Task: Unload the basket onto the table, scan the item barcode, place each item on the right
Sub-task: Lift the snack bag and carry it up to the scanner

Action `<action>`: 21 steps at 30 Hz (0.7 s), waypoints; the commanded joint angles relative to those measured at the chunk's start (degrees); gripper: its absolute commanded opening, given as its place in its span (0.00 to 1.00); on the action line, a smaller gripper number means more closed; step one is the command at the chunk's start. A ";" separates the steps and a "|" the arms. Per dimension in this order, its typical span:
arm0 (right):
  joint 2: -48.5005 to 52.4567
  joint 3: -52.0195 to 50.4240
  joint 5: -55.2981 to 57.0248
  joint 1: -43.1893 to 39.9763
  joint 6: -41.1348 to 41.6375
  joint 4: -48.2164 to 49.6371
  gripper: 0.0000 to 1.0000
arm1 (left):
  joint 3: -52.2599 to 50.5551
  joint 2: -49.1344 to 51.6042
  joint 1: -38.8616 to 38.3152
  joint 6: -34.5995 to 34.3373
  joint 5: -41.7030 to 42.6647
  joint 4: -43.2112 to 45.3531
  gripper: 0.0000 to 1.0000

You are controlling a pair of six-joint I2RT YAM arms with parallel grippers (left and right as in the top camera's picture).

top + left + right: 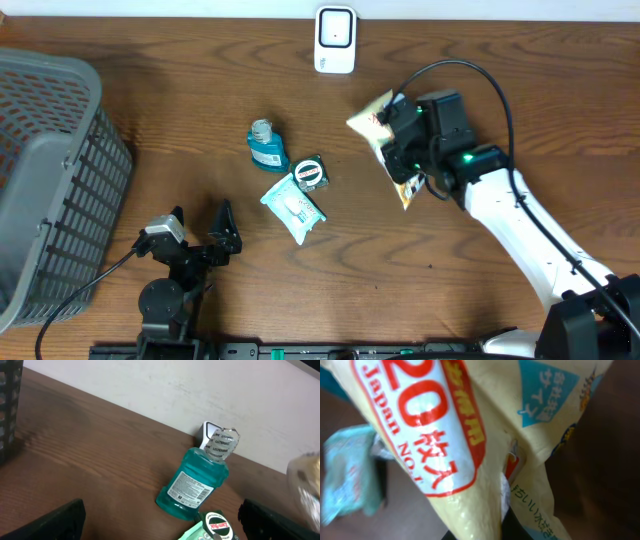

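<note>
The yellow packet point(372, 122) is clamped in the right gripper point(405, 140), just right of the scanner point(335, 40). The right wrist view shows its red lettering. The left gripper point(200, 222), fingers spread, sits well apart from the scanner.

Soft, even light covers the wooden table point(200, 80), shadows faint. At the right wrist we find the yellow packet point(470, 485) in focus, its print readable; at the left, the mouthwash bottle point(192, 485) is sharp.

A yellow packet point(372, 120) with red writing is held up and tilted, near the white scanner point(335, 40) that is stood at the far edge of the table point(200, 60)
</note>
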 commanded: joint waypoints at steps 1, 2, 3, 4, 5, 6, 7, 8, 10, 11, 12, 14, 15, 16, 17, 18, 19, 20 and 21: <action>1.33 1.01 12.00 2.25 3.54 5.01 0.01 | -1.03 -0.15 0.20 0.09 -0.72 -1.92 0.98; 2.14 1.11 12.37 2.34 3.54 6.32 0.01 | -1.03 -0.15 0.20 0.07 -0.72 -1.92 0.98; 3.54 1.64 12.35 2.34 3.41 7.65 0.01 | -1.03 -0.15 0.20 0.07 -0.72 -1.92 0.98; 4.98 2.54 12.35 2.34 3.37 8.37 0.01 | -1.03 -0.15 0.20 0.09 -0.72 -1.92 0.98; 6.71 3.89 12.33 2.34 2.89 8.59 0.01 | -1.03 -0.15 0.20 0.07 -0.72 -1.92 0.98; 8.48 5.73 12.33 2.34 2.12 8.46 0.01 | -1.03 -0.15 0.20 0.09 -0.72 -1.92 0.98; 10.78 8.44 12.37 2.34 1.05 7.87 0.01 | -1.03 -0.15 0.20 0.09 -0.72 -1.92 0.98; 13.07 11.47 12.37 2.34 -0.07 6.99 0.01 | -1.03 -0.15 0.20 0.09 -0.72 -1.92 0.98; 17.42 17.49 12.37 2.34 -2.40 5.07 0.01 | -1.03 -0.15 0.20 0.09 -0.72 -1.92 0.98; 19.82 20.92 12.57 2.34 -3.61 3.98 0.01 | -1.03 -0.15 0.20 0.09 -0.72 -1.92 0.98; 22.97 25.20 13.35 2.34 -4.79 2.62 0.01 | -1.03 -0.15 0.20 0.09 -0.72 -1.92 0.98; 28.50 32.59 16.24 2.29 -5.68 0.44 0.01 | -1.03 -0.15 0.20 0.07 -0.72 -1.92 0.98; 31.39 36.30 17.66 2.25 -6.25 -0.39 0.01 | -1.03 -0.15 0.20 0.09 -0.72 -1.92 0.98; 34.45 40.26 18.40 2.16 -7.28 -1.27 0.01 | -1.03 -0.15 0.20 0.07 -0.72 -1.92 0.98; 36.89 43.43 18.58 2.12 -8.35 -1.92 0.01 | -1.03 -0.15 0.20 0.07 -0.72 -1.92 0.98; 39.47 46.77 18.80 2.05 -9.40 -2.73 0.01 | -1.03 -0.15 0.20 0.09 -0.72 -1.92 0.98; 42.16 50.25 19.37 2.05 -10.36 -3.54 0.01 | -1.03 -0.15 0.20 0.09 -0.72 -1.92 0.98; 44.30 53.18 20.17 2.05 -11.17 -4.17 0.01 | -1.03 -0.15 0.20 0.09 -0.72 -1.92 0.98; 46.64 56.11 21.22 2.08 -11.87 -4.61 0.01 | -1.03 -0.15 0.20 0.07 -0.72 -1.92 0.98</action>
